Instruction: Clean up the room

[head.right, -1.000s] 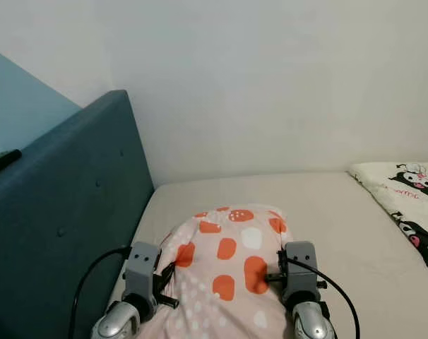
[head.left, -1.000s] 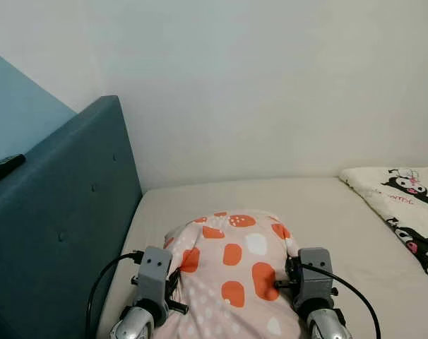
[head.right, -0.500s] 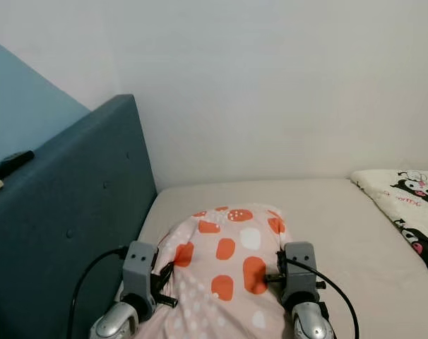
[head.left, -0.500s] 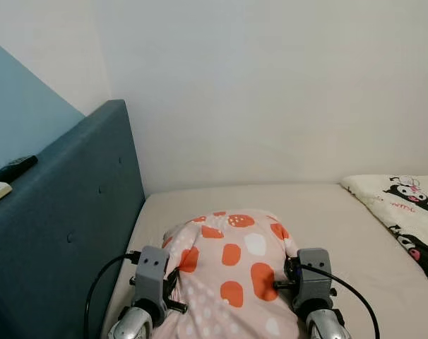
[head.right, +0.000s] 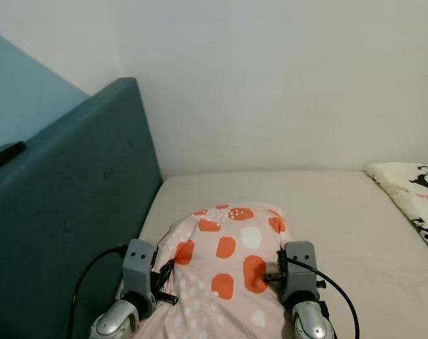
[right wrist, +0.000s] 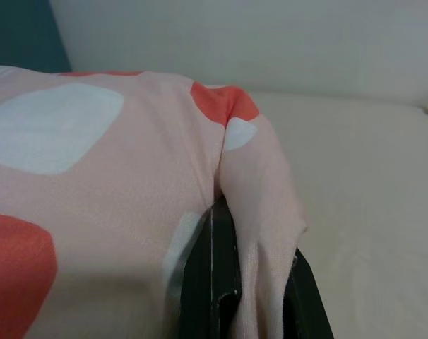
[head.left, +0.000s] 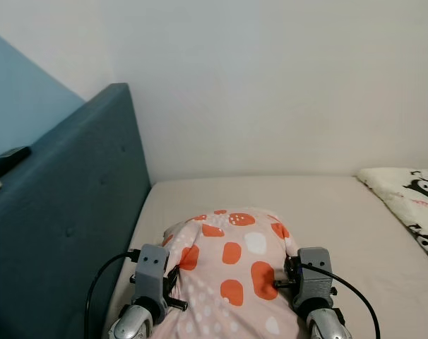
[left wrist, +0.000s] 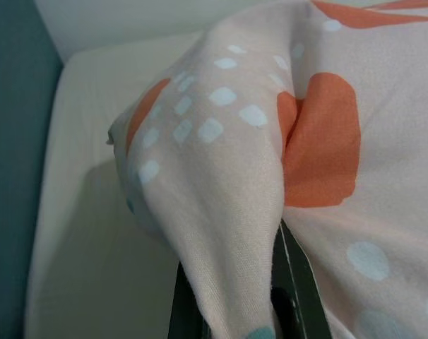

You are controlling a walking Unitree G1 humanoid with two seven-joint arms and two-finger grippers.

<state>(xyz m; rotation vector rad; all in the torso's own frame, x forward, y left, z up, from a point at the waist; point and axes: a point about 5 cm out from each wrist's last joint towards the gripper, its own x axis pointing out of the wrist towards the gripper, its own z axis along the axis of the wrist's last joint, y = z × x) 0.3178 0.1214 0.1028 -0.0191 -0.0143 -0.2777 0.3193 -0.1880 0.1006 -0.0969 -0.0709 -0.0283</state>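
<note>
Over the bed (head.left: 341, 212), close to its headboard (head.left: 73, 233), I see a pink pillow (head.left: 232, 265) with orange and white spots held up between my two arms. My left gripper (left wrist: 232, 296) is at the pillow's edge on the headboard side; in the left wrist view a fold of the pillow's cloth runs down between the two black fingers (left wrist: 299, 282), so I record that gripper as clamped on the pillow. My right gripper (right wrist: 246, 282) is at the pillow's opposite edge, the side away from the headboard; the right wrist view shows a ridge of cloth pinched between its black fingers (right wrist: 207, 275), so it too is closed on the pillow. Both grey wrist housings sit level with each other, one at each side of the pillow, with black cables looping back from them. The far end of the pillow points toward the white wall (head.left: 270, 85) behind the bed. The bed's cream sheet lies bare between the pillow and that wall. A blanket (head.left: 412, 201) with black cartoon figures lies on the bed, well apart from the pillow on the side away from the headboard. A dark remote control (head.left: 8, 159) rests on top of the headboard.
</note>
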